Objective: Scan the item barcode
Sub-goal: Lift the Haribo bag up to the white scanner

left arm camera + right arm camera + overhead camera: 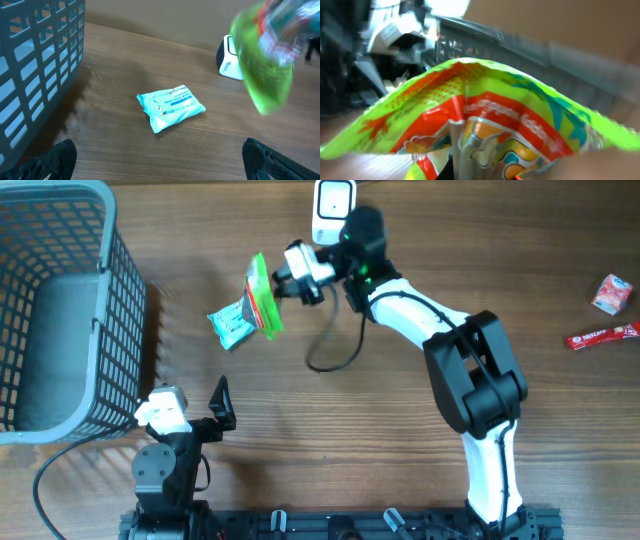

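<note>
The right gripper holds a green bag near the white scanner.
Close by, the left gripper sits low with its fingers wide apart and nothing in them. Past it, a blue packet lies flat on the wooden table, near the gray basket. Farther on, the green bag is pinched tight, up off the table.
</note>
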Controlling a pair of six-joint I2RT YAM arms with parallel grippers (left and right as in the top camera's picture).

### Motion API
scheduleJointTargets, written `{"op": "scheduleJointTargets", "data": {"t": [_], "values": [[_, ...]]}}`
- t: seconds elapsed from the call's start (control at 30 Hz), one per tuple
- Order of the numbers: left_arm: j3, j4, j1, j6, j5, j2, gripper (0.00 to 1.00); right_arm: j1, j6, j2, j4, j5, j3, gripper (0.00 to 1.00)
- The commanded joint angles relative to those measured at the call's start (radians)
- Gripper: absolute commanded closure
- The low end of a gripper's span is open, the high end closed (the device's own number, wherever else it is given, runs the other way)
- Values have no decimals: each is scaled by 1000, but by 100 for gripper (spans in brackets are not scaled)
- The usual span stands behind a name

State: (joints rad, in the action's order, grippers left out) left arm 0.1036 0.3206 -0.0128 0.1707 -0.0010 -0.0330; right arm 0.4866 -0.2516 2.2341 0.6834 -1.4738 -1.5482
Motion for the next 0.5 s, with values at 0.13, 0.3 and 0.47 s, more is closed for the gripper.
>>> {"op": "scheduleJointTargets", "data": {"t": [0.13,0.3,0.47], "values": [[-5,-2,4,2,11,5,0,-30,765,-3,-638,167,-10,96],[-5,-2,4,2,12,5,0,-16,924,-3,-742,314,-8,95],[-5,-2,4,2,11,5,0,-37,1099,-3,-818,515,-32,95]]}}
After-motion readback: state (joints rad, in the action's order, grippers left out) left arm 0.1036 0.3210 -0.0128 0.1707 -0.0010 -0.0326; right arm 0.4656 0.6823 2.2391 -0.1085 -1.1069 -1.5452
